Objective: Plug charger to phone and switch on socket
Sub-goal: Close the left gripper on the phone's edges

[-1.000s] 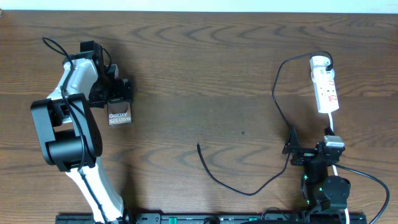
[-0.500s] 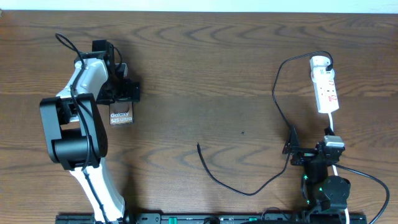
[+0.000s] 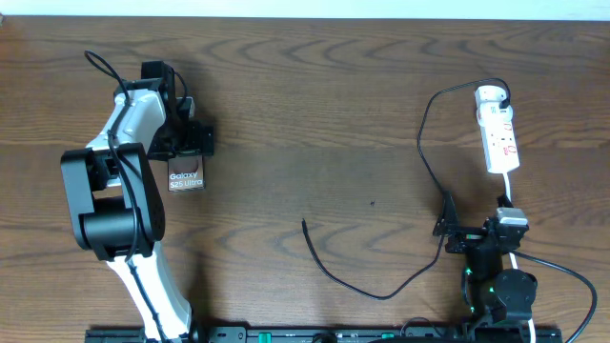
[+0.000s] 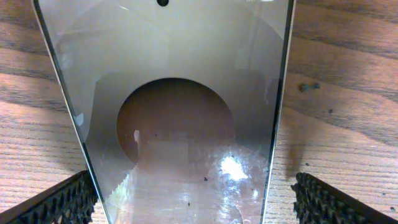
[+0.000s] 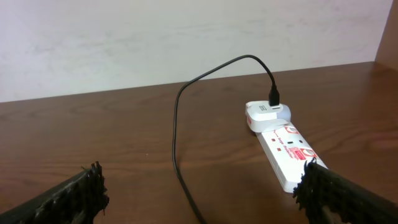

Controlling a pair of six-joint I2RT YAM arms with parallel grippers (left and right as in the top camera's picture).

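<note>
The phone [image 3: 185,178] lies flat on the table at the left, face up with white "Galaxy S25 Ultra" text. My left gripper [image 3: 188,143] is open and straddles its middle. In the left wrist view the phone [image 4: 180,124] fills the space between my toothed fingers [image 4: 62,202], and the right pad stands clear of its edge. The charger cable [image 3: 334,276] snakes across the table, and its free connector tip [image 3: 304,225] lies near the middle. Its plug [image 5: 273,98] sits in the end of the white socket [image 3: 499,133]. My right gripper [image 3: 475,229] is open and empty, just short of the socket [image 5: 286,146].
A white cord [image 3: 508,191] runs from the socket's near end down past my right arm. The charger cable [image 5: 176,124] passes between my right fingers on the wood. A pale wall rises behind the table's far edge.
My left arm shifted a little to the right over the phone and has since held still. The phone also shifted slightly to the right; the cable and my right arm have not moved.
</note>
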